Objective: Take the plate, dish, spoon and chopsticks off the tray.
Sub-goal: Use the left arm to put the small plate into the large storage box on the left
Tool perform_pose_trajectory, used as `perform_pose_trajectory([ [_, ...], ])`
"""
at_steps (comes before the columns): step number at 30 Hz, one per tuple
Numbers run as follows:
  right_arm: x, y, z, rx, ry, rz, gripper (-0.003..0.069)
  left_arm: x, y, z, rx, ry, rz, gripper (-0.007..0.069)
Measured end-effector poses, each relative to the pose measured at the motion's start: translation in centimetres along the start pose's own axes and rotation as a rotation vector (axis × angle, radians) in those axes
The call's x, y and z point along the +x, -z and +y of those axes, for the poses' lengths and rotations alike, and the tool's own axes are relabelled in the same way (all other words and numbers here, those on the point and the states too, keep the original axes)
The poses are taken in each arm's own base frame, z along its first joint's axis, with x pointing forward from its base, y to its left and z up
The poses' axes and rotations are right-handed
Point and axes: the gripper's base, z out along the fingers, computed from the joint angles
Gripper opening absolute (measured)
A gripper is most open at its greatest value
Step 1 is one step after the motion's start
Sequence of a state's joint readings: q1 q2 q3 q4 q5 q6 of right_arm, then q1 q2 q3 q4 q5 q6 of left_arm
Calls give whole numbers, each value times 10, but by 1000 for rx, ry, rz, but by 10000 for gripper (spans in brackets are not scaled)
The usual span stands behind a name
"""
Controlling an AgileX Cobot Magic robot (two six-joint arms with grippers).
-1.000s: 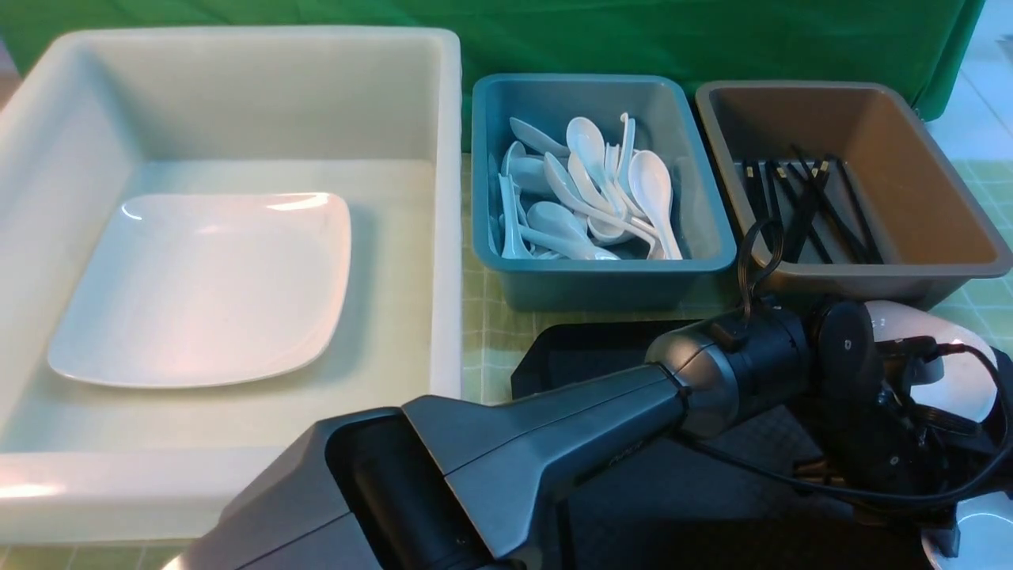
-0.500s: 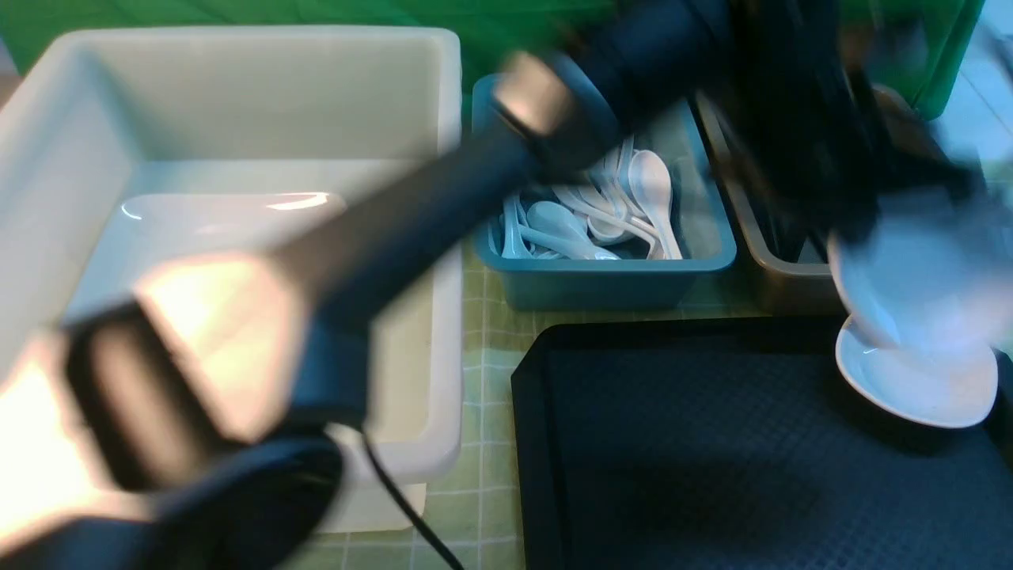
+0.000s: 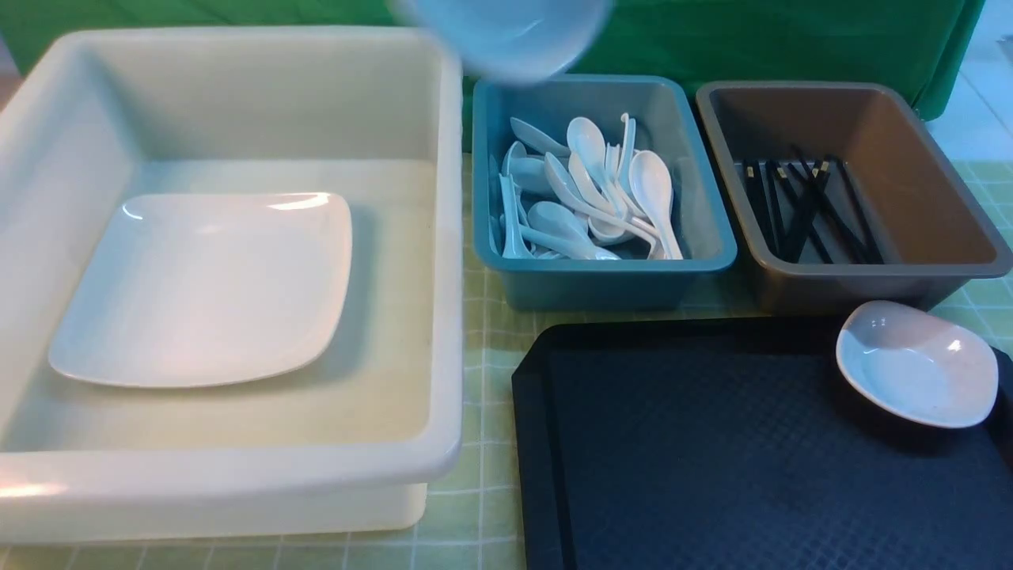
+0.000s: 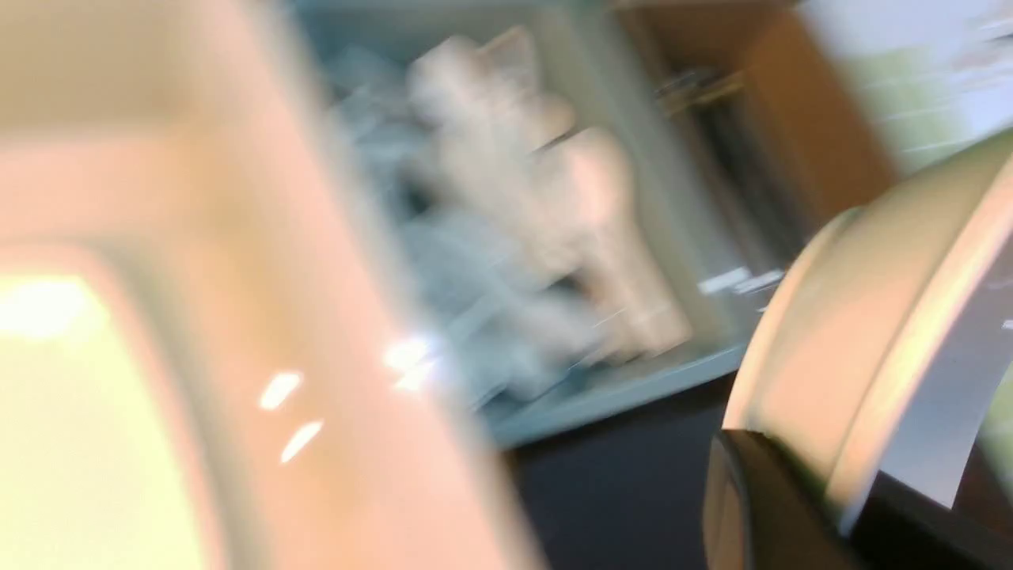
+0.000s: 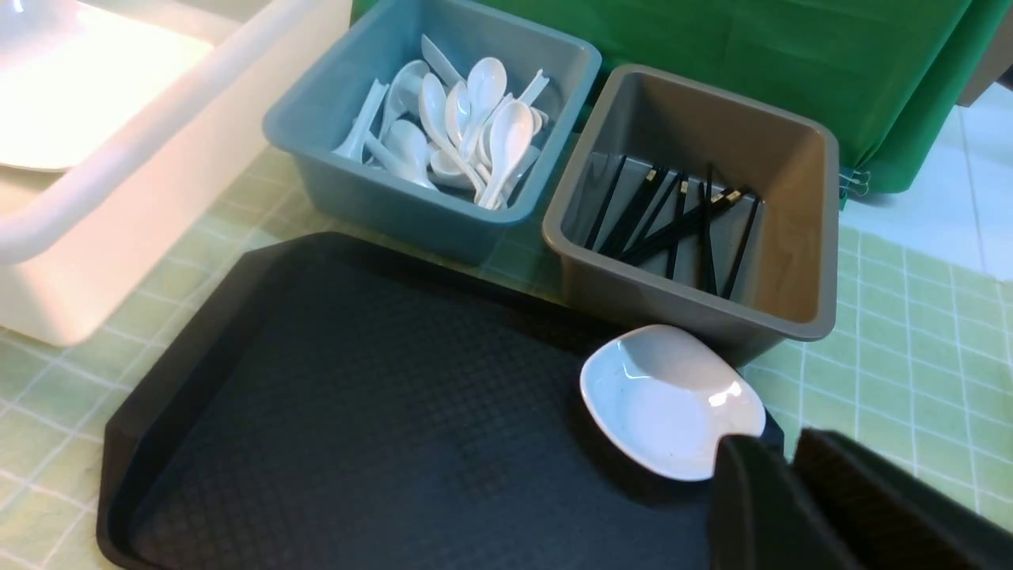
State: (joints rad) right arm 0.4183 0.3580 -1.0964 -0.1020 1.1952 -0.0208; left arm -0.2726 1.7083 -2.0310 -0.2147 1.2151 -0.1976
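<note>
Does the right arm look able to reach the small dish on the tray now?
Probably yes: the dish lies uncovered at the tray corner, with the right gripper well above it.

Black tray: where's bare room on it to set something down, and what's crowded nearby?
Nearly the whole tray is bare; only a small dish sits in its far right corner. The blue bin is crowded with spoons.

a green cloth (image 3: 752, 39) hangs behind a pale green checked tablecloth (image 3: 484, 356), with whitish floor (image 3: 977, 87) at right.
</note>
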Motion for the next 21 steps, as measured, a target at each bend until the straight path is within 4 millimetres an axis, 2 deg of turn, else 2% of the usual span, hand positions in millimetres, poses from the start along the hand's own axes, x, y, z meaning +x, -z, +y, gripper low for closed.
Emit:
perform_pose_trajectory([
  [1, 0, 0, 0, 0, 0, 0, 70, 7, -6, 12, -30, 22, 35, 3],
  [2, 0, 0, 0, 0, 0, 0, 71, 14, -13, 30, -68, 58, 71, 3],
  [3, 0, 0, 0, 0, 0, -1, 71, 27, -26, 56, -111, 109, 109, 3],
  [5, 0, 0, 0, 0, 0, -5, 71, 41, -43, 85, -132, 177, 131, 3],
  [9, -2, 0, 0, 0, -1, -20, 73, 71, -73, 126, -93, 304, 162, 3],
  [15, -3, 0, 0, 0, -21, -32, 77, 108, -106, 152, -88, 381, 210, 3],
  [21, -3, 0, 0, 0, -30, -34, 85, 131, -120, 155, -55, 370, 284, 3],
])
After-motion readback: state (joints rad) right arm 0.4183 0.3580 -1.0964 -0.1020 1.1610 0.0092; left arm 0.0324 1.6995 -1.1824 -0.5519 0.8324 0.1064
